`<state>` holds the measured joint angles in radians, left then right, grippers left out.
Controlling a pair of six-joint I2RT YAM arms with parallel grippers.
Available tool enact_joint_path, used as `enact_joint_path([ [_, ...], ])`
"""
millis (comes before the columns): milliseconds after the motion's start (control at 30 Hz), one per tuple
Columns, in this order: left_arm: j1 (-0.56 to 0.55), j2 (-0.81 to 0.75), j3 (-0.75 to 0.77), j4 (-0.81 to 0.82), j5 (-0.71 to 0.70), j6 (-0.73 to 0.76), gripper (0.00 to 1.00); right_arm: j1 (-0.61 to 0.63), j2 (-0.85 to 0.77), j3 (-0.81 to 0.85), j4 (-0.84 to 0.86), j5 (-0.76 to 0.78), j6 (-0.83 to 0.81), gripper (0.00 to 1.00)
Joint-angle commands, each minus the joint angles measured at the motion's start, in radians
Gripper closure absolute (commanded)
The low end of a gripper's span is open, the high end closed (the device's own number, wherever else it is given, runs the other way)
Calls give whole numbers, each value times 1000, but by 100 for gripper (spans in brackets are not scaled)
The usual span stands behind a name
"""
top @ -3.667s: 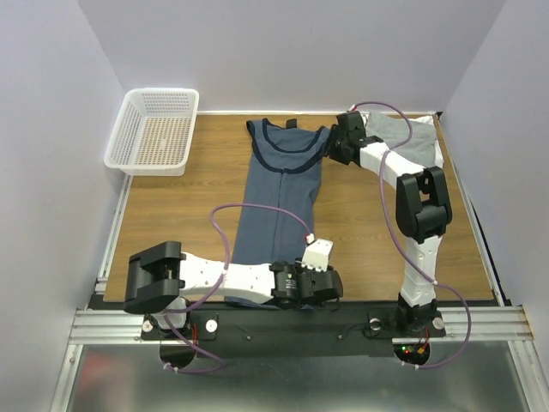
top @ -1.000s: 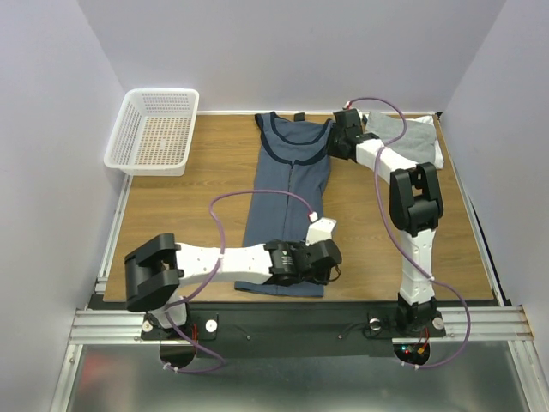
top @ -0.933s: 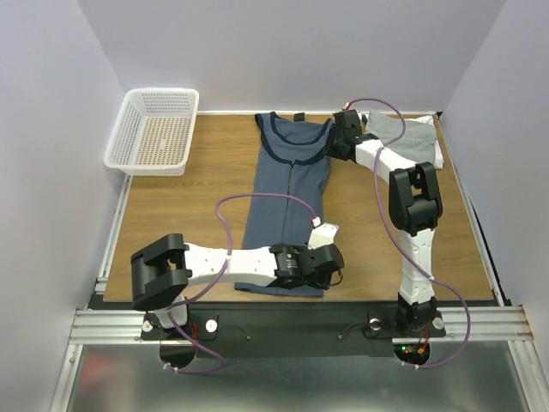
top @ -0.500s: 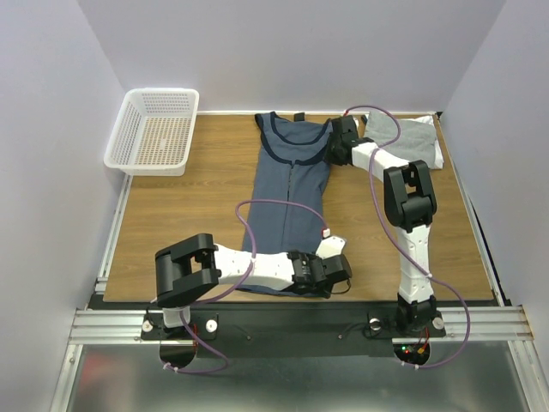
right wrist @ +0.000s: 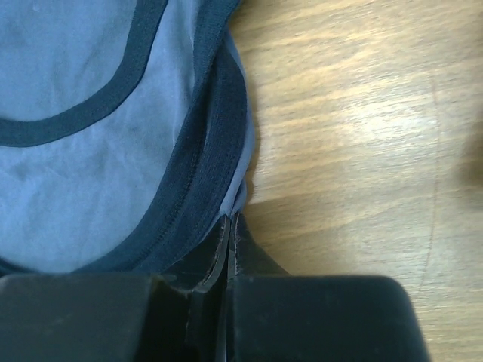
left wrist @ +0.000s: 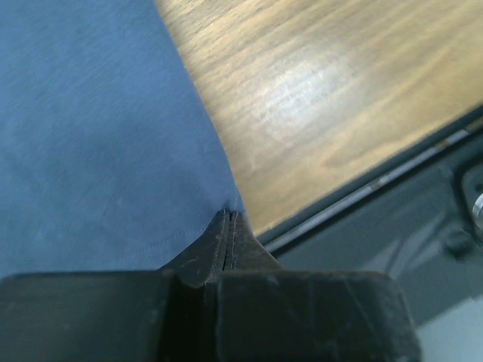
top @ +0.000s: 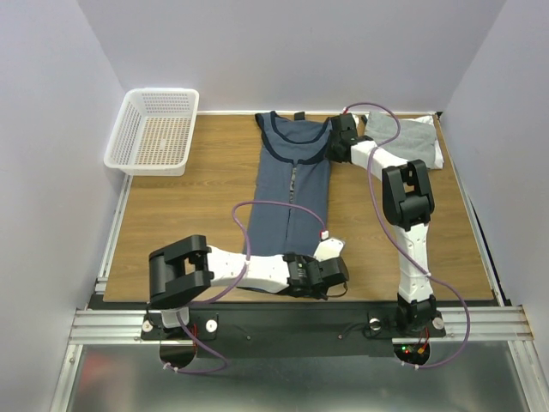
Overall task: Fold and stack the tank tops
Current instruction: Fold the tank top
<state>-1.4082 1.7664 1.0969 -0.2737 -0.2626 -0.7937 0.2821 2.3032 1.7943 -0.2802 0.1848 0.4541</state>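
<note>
A navy blue tank top (top: 292, 197) with darker trim lies lengthwise down the middle of the table, neck at the far end. My left gripper (top: 332, 280) is low at the hem's near right corner. In the left wrist view its jaws (left wrist: 229, 220) are shut, with the corner of the navy tank top (left wrist: 90, 136) pinched at their tips. My right gripper (top: 332, 148) sits at the far right shoulder strap. Its jaws (right wrist: 232, 220) are shut on the edge of the navy tank top (right wrist: 75, 151), just beside the dark trim (right wrist: 219, 128). A folded light grey tank top (top: 401, 136) lies at the far right on something white (top: 438, 155).
A white mesh basket (top: 154, 129) stands at the far left corner, partly over the table edge. Bare wooden table (top: 180, 206) shows left and right of the shirt. The table's near edge and metal rail (left wrist: 392, 177) run right beside my left gripper.
Both grippers have closed on the navy tank top. The left arm has lowered a little at the hem's corner. The right gripper has moved down onto the strap.
</note>
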Motion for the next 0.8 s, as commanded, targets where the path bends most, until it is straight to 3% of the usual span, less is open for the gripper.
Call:
enact_joint_path([
  [0,-17,-128,-54,28,22,-10,100,-26,12,53,30,55,-25,100],
  [233,-25,-130,-68,70,65,4,100,-34,12,51,29,50,-29,98],
  [300,-29,-111,-55,76,72,11,100,-34,4,42,29,51,-28,83],
  [333,-29,-105,-51,77,77,11,100,-34,-1,42,29,48,-29,82],
  [400,-29,-91,-40,82,82,17,100,-34,-22,25,29,50,-28,60],
  [433,-29,-90,-34,83,83,19,97,-34,-30,19,29,50,-28,53],
  [467,-28,-90,-29,83,82,24,80,-35,-39,2,29,50,-26,48],
  [600,-28,-130,6,70,37,28,54,-32,-132,-59,27,44,-17,31],
  [767,-17,-241,37,-11,-95,-51,53,-34,-296,-220,18,-16,30,27],
])
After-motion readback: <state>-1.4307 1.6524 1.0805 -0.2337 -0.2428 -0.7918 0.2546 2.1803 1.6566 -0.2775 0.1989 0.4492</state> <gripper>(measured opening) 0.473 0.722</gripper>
